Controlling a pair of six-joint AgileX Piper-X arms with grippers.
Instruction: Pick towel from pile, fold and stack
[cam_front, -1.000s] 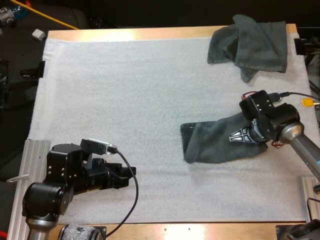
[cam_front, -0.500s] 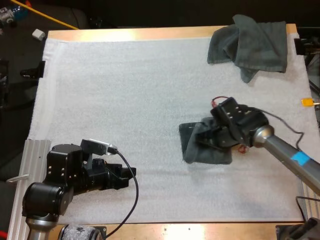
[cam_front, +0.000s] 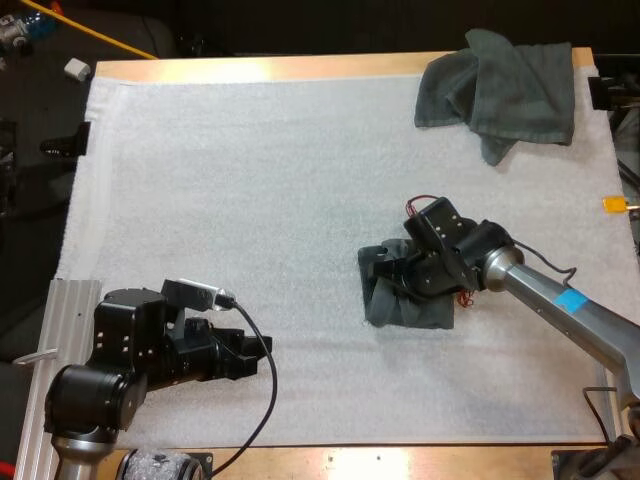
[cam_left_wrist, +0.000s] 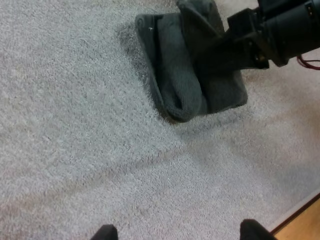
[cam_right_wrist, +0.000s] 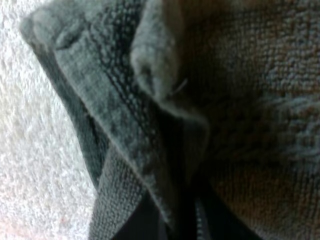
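**A:** Right tool (cam_front: 395, 274), status?

**B:** Clenched on the folded towel (cam_front: 408, 300). In the rt wrist view a doubled hem runs into its grip, pressed from both sides. Towel lies on the mat (cam_front: 250, 180), right of centre, w/ the tool over its far side.

**A:** Left tool (cam_front: 252, 352)?

**B:** Released. Fingers (cam_left_wrist: 104, 233) stand apart w/ nothing betw. them, high over bare mat by the near left corner, well apart from the folded towel.

**A:** Edges, room to move?

**B:** Plenty. Bare mat all round the folded towel. The crumpled towel (cam_front: 500, 90) sits at the far right corner, lapping over the mat's far edge onto the worktop (cam_front: 300, 66) rim, well apart from the folded one.

**A:** Anything hard to see?

**B:** In the high view the rt tool's tips are hidden under its own body. No. of layers in the fold: can't tell. Left wrist view cuts the left fingers off at the tips.
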